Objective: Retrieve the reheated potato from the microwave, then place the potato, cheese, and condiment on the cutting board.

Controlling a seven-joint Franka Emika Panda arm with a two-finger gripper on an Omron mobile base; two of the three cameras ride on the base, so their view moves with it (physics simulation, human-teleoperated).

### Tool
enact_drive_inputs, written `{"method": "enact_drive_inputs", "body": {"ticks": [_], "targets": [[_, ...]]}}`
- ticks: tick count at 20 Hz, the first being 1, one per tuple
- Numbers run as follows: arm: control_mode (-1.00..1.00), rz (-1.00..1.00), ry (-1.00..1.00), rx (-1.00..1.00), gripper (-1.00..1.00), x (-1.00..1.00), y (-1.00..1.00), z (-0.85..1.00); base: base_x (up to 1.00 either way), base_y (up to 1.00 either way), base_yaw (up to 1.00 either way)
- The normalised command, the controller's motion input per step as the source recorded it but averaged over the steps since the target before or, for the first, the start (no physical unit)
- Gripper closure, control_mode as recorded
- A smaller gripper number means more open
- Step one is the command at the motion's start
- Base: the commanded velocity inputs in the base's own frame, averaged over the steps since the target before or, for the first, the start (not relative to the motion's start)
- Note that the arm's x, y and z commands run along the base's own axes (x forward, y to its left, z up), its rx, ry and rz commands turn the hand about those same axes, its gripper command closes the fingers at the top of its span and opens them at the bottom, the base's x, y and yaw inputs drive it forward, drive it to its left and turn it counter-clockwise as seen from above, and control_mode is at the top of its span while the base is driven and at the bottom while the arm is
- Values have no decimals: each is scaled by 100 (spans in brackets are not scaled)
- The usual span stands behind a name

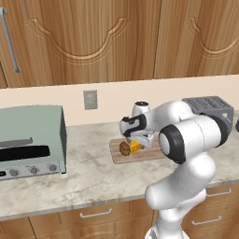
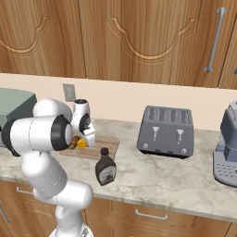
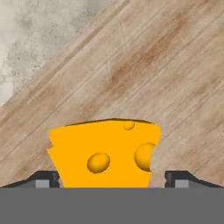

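Observation:
The cutting board (image 1: 140,155) lies on the marble counter with the brown potato (image 1: 124,148) at its left end. The yellow-orange cheese (image 1: 135,147) rests on the board right beside the potato. My gripper (image 1: 136,142) points down over the cheese. In the hand view the cheese (image 3: 105,153) sits on the board (image 3: 153,78) between the spread fingertips (image 3: 43,179), with a gap on the right side, so the gripper (image 3: 111,180) is open. The dark condiment bottle (image 2: 105,170) stands upright on the counter just in front of the board (image 2: 104,147). The microwave is out of view.
A pale green toaster oven (image 1: 30,140) stands at the left of the counter. A grey toaster (image 2: 166,132) stands right of the board, and a grey appliance (image 2: 227,148) beyond it. Wooden cabinets hang above the wall behind.

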Motion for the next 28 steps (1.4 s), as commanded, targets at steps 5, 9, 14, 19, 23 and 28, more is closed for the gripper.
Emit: {"method": "enact_drive_inputs", "body": {"ticks": [5,9,14,19,23,28], "targets": [[-100,-6,1,0,-100,-8,-1,32,0,0,0],[-100,-6,0,0,-100,-31,-4,27,0,0,0],[-100,-2,0,0,-100,-43,-2,11,0,0,0],[-100,0,0,0,-100,-45,0,18,0,0,0],[-100,0,0,0,-100,-47,-5,26,0,0,0],[-100,0,0,0,-100,-51,-16,40,0,0,0]]}}
